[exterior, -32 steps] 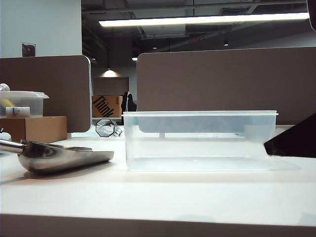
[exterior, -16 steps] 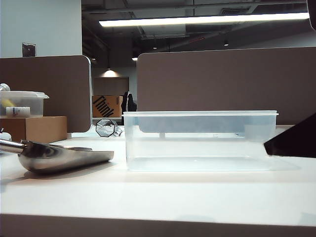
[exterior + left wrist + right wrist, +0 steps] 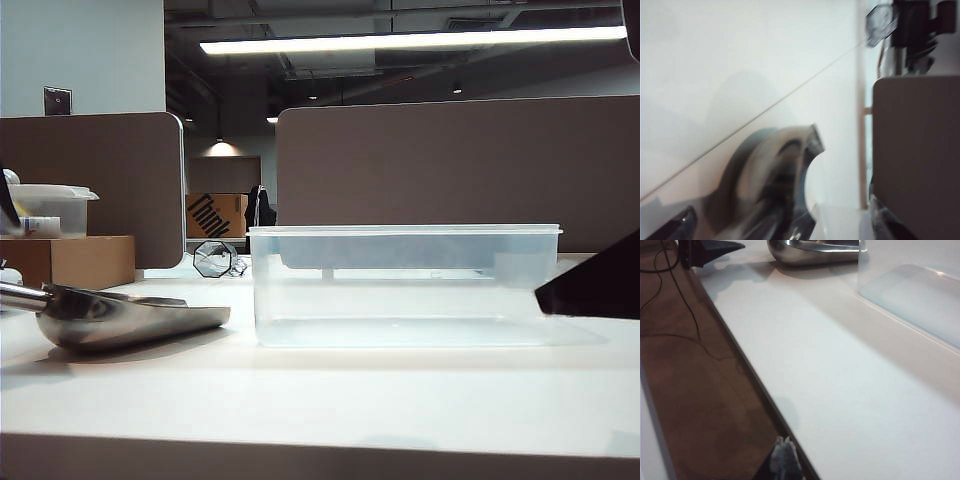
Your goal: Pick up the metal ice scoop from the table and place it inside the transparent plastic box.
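Currently the table (image 3: 330, 400) carries the transparent plastic box (image 3: 404, 285), empty, just right of the metal ice scoop (image 3: 130, 318), which lies on its rounded bottom, lip toward the box. Scoop judged rigid, fairly light, polished and slippery; the rounded bowl would slide between fingers, so the thin rod handle (image 3: 20, 295) looks the better hold. Left tool (image 3: 780, 227) above the scoop, jaws spread wide, holding nothing. Right tool (image 3: 785, 460) near the table's front edge; jaws shut, holding nothing.
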`<control>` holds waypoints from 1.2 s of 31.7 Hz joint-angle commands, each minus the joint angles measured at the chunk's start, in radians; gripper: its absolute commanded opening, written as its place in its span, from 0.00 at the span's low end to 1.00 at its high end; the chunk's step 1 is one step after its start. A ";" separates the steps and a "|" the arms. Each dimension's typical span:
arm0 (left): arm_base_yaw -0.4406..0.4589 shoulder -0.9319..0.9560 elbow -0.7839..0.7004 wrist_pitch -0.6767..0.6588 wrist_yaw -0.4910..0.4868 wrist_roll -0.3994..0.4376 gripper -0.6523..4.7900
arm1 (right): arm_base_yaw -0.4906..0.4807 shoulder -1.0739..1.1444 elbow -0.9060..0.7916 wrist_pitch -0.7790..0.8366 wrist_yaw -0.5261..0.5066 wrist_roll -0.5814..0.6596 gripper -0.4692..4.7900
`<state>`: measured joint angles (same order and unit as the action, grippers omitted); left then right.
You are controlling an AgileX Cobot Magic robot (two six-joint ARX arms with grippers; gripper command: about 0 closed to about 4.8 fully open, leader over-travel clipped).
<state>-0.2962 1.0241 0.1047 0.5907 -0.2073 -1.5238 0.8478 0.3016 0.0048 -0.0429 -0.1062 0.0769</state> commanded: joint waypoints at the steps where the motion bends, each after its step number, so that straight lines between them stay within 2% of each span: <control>1: 0.001 0.000 0.003 0.033 -0.065 -0.002 1.00 | 0.001 0.000 0.001 0.017 -0.001 -0.002 0.09; 7: 0.001 0.000 0.003 0.031 -0.104 -0.002 1.00 | 0.002 0.000 0.001 0.017 -0.001 -0.002 0.09; 10: 0.001 0.001 0.003 0.020 -0.103 -0.002 0.89 | 0.003 0.000 0.001 0.017 -0.001 -0.002 0.09; 15: 0.001 0.014 0.003 0.010 -0.088 -0.002 0.89 | 0.002 0.000 0.001 0.017 -0.001 -0.002 0.09; 16: 0.001 0.018 0.003 0.010 -0.081 -0.002 0.86 | 0.002 0.000 0.001 0.017 -0.001 -0.002 0.09; 19: 0.001 0.042 0.004 0.010 -0.057 -0.003 0.70 | 0.002 0.000 0.001 0.017 -0.001 -0.002 0.09; 22: 0.001 0.059 0.004 0.010 -0.050 -0.003 0.66 | 0.002 0.000 0.001 0.017 -0.001 -0.002 0.09; 27: 0.001 0.063 0.004 0.018 -0.051 -0.002 0.49 | 0.002 0.000 0.001 0.017 -0.001 -0.002 0.09; 35: 0.001 0.063 0.004 0.017 -0.051 -0.002 0.48 | 0.002 0.000 0.001 0.017 -0.001 -0.002 0.09; 38: 0.001 0.063 0.004 0.017 -0.055 0.000 0.36 | 0.002 0.000 0.001 0.017 -0.001 -0.002 0.09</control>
<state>-0.2962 1.0878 0.1047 0.6018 -0.2611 -1.5269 0.8478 0.3016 0.0048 -0.0429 -0.1062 0.0769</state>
